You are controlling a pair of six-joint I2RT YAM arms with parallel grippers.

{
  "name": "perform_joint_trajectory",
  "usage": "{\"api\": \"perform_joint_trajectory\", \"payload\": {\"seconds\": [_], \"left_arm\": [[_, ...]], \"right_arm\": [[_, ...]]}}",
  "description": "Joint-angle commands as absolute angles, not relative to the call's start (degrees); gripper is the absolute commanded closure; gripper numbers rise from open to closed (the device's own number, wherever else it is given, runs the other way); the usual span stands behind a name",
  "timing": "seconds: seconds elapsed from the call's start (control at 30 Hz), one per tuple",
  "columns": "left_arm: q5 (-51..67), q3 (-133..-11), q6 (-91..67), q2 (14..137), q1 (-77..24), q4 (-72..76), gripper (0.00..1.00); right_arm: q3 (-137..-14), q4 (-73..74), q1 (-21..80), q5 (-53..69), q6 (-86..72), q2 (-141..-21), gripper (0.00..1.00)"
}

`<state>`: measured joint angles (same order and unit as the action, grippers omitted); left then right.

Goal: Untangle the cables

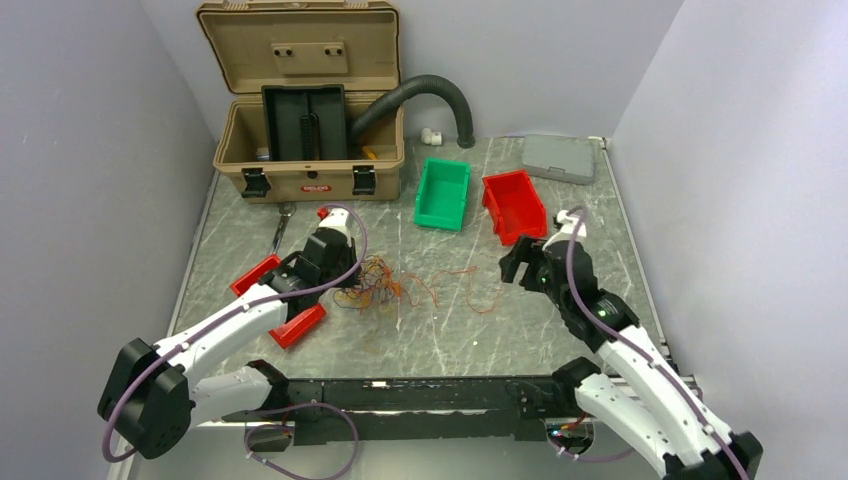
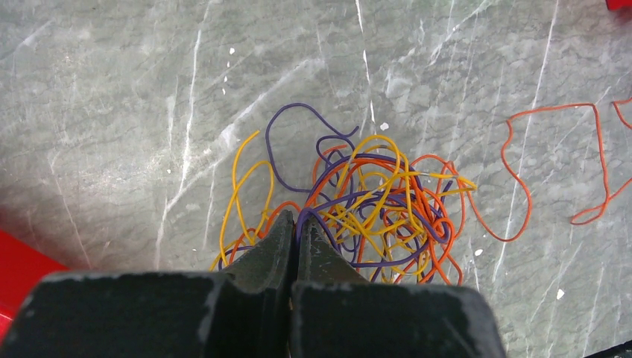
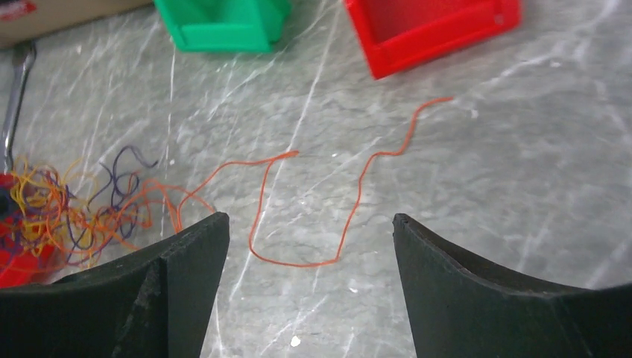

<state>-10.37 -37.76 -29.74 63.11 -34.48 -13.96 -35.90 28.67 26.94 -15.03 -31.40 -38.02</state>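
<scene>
The cables (image 1: pixel 370 282) lie as a tangle of thin orange, yellow and purple strands on the marble table, left of centre. My left gripper (image 1: pixel 348 276) is at the tangle's left edge. In the left wrist view it (image 2: pixel 298 219) is shut, and a purple strand of the tangle (image 2: pixel 373 209) runs into the gap at its tips. One orange strand (image 1: pixel 470 290) lies apart, stretched out to the right of the tangle. My right gripper (image 1: pixel 515 265) hovers right of that strand. In the right wrist view it (image 3: pixel 311 218) stands open and empty, with the orange strand (image 3: pixel 358 194) on the table ahead.
An open tan toolbox (image 1: pixel 310 150) with a black corrugated hose (image 1: pixel 420 95) stands at the back left. A green bin (image 1: pixel 443 192), a red bin (image 1: pixel 515 205) and a grey case (image 1: pixel 558 157) sit at the back right. Another red bin and a metal tool (image 1: pixel 280 228) lie by the left arm.
</scene>
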Motion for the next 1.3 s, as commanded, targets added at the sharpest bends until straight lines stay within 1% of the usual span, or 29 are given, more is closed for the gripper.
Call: {"api": "perform_joint_trajectory", "payload": {"seconds": [0.0, 0.07, 0.27, 0.33, 0.5, 0.6, 0.63, 0.67, 0.73, 0.83, 1.0, 1.1, 1.13, 1.2, 1.23, 1.27], "left_arm": [[-9.77, -38.92, -30.33, 62.05, -34.64, -11.56, 1.00], [-10.05, -38.94, -30.25, 61.93, -34.78, -11.74, 1.00], [-10.56, -38.98, -30.52, 61.95, -34.78, -12.29, 1.00], [-10.57, -39.15, -30.48, 61.93, -34.80, -12.48, 1.00], [-10.74, -38.96, -30.42, 61.27, -34.77, -12.64, 1.00], [-10.78, -39.02, -30.31, 61.32, -34.79, -12.81, 1.00], [-10.84, -39.10, -30.24, 61.41, -34.76, -12.96, 1.00], [-10.94, -39.11, -30.19, 61.51, -34.80, -12.98, 1.00], [-10.91, -39.11, -30.31, 61.59, -34.77, -12.96, 1.00], [-10.66, -38.94, -30.32, 61.46, -34.79, -12.63, 1.00], [-10.67, -39.45, -29.90, 61.74, -34.78, -13.02, 1.00], [-11.22, -39.63, -29.79, 61.70, -34.76, -13.30, 1.00], [-11.39, -39.64, -29.87, 61.70, -34.79, -13.34, 1.00], [-11.62, -39.55, -30.02, 61.59, -34.74, -13.47, 1.00], [-11.85, -39.55, -30.10, 61.53, -34.77, -13.56, 1.00], [-12.17, -39.47, -30.26, 61.45, -34.76, -13.80, 1.00]], "right_arm": [[-36.41, 18.27, 27.12, 0.17, -26.01, -45.66, 0.17], [-36.06, 14.73, 27.63, 5.76, -24.42, -48.89, 0.17], [-33.73, 2.82, 29.31, 11.86, -19.76, -57.28, 0.17], [-34.54, 0.65, 29.71, 12.99, -18.81, -60.04, 0.18], [-39.85, 0.80, 31.43, 14.28, -18.54, -68.30, 0.20], [-41.40, 0.39, 35.51, 12.08, -20.47, -71.06, 0.19], [-41.47, 0.36, 37.13, 10.60, -21.43, -71.69, 0.17], [-41.48, 0.35, 38.59, 8.84, -22.72, -72.57, 0.12], [-41.22, -0.81, 40.93, 6.55, -25.29, -73.85, 0.10], [-40.14, -2.38, 43.40, 2.70, -27.92, -76.43, 0.12], [-39.91, -2.62, 45.67, -3.94, -30.33, -80.48, 0.23], [-39.19, -4.25, 45.91, -6.76, -31.19, -82.57, 0.27], [-38.64, -5.34, 45.93, -7.06, -31.46, -83.31, 0.30], [-38.34, -6.80, 45.90, -7.06, -31.99, -84.57, 0.46], [-38.41, -6.96, 45.93, -7.19, -32.21, -85.00, 0.59], [-38.74, -6.11, 45.91, -8.23, -32.56, -85.24, 0.77]]}}
